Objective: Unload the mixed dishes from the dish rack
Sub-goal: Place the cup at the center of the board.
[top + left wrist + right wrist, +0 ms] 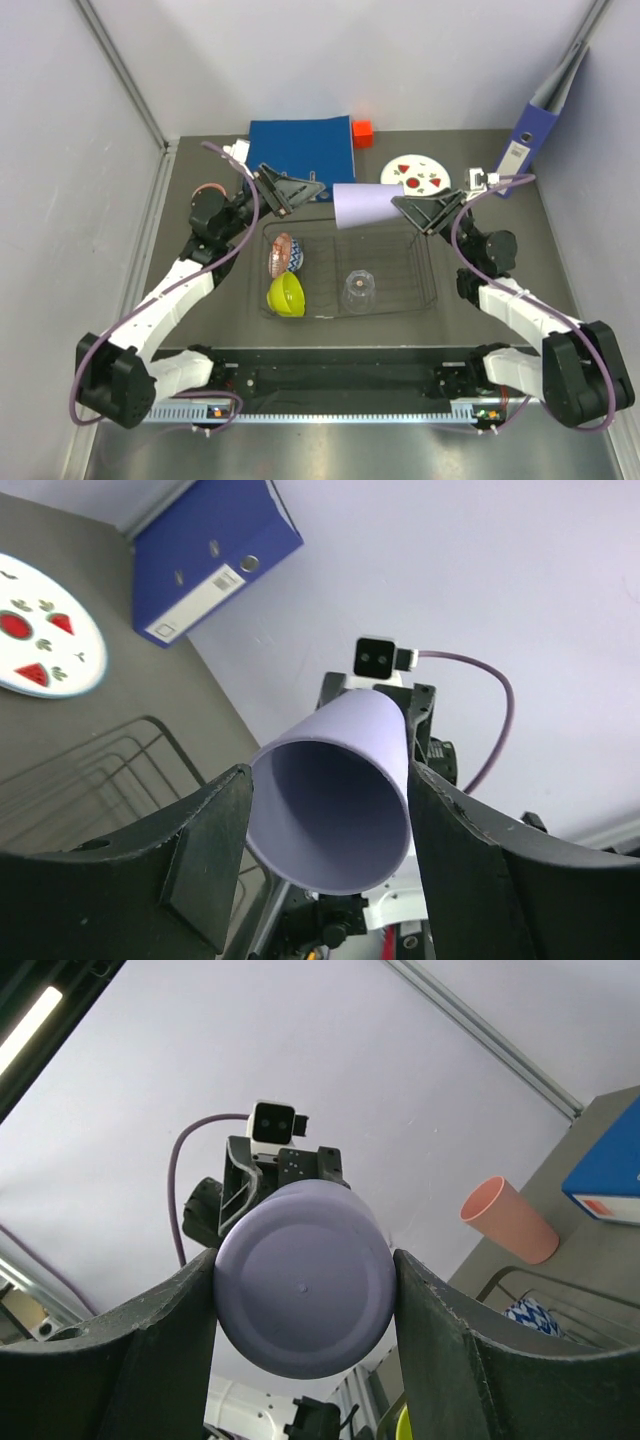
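The lilac cup (368,206) is hanging on its side in the air over the far edge of the dish rack (433,285), held by the right arm. Its wide mouth is pointing left and its flat base is pointing right.

The left gripper (330,770) is reaching in at the mouth end. One finger is pointing at each side of the rim, but it is not grasping the cup yet, and its wrist camera is looking straight into the hollow. The right gripper (303,1260) is clamping the base end, with its two fingers pressing on opposite sides of the narrow bottom. So only the right gripper is holding the cup, and the cup is touching neither the rack nor the table.

Three dishes are sitting in the wire rack. The brown-blue patterned bowl (285,254) is standing on edge at the far left. The lime-yellow bowl (286,293) is lying just near of it, tipped on its side. The clear tumbler (357,290) is standing towards the middle.

Outside the rack, the white plate with red marks (416,174) is lying flat on the table beyond the far right corner. The salmon-pink cup (510,1220) is standing on the table to the left of the rack.
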`<act>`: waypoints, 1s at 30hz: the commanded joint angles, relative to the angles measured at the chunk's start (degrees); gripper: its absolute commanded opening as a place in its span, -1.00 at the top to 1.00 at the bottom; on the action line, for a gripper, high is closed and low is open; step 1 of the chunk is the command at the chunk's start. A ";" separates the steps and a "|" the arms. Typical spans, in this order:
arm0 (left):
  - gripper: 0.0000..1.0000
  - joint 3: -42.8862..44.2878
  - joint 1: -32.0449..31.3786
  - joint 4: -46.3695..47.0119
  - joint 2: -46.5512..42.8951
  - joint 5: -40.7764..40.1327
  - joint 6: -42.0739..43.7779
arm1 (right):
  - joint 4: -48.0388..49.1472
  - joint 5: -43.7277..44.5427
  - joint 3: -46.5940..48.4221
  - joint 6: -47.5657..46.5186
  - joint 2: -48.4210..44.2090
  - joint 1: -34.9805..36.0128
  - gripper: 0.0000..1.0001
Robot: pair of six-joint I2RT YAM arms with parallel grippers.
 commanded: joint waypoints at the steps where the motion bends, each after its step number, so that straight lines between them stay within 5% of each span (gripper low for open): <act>1: -0.36 -0.72 -0.83 11.52 2.21 5.60 -5.54 | 5.30 -0.37 3.09 -0.07 1.86 0.80 1.00; 14: -0.29 -1.25 -6.28 11.00 1.78 5.16 -3.62 | 5.92 0.42 7.31 -1.21 7.75 3.70 1.00; 15: -0.22 -1.34 -6.37 10.91 1.87 5.16 -3.53 | 5.92 0.51 7.40 -1.30 8.02 3.96 1.00; 21: 1.00 -1.51 -6.46 9.95 1.08 4.99 -2.48 | 5.66 0.59 6.00 -1.92 7.50 4.41 1.00; 26: 1.00 -1.51 -6.37 7.23 0.29 3.67 -1.25 | 1.55 0.68 4.85 -4.02 5.39 4.41 0.97; 27: 1.00 -0.82 -6.37 5.57 -0.06 3.06 0.24 | -1.09 0.86 5.03 -4.98 4.60 4.41 0.60; 28: 1.00 0.15 -6.46 2.94 -0.68 2.36 1.82 | -4.59 1.29 5.73 -8.30 3.72 4.41 -0.33; 29: 1.00 1.46 -6.37 -1.35 -1.03 0.35 3.83 | -10.37 2.17 6.60 -10.86 1.02 4.49 -0.83; 30: 1.00 5.13 -6.37 -10.18 -1.21 -0.89 9.34 | -23.48 5.13 7.74 -14.10 -0.49 4.67 -0.99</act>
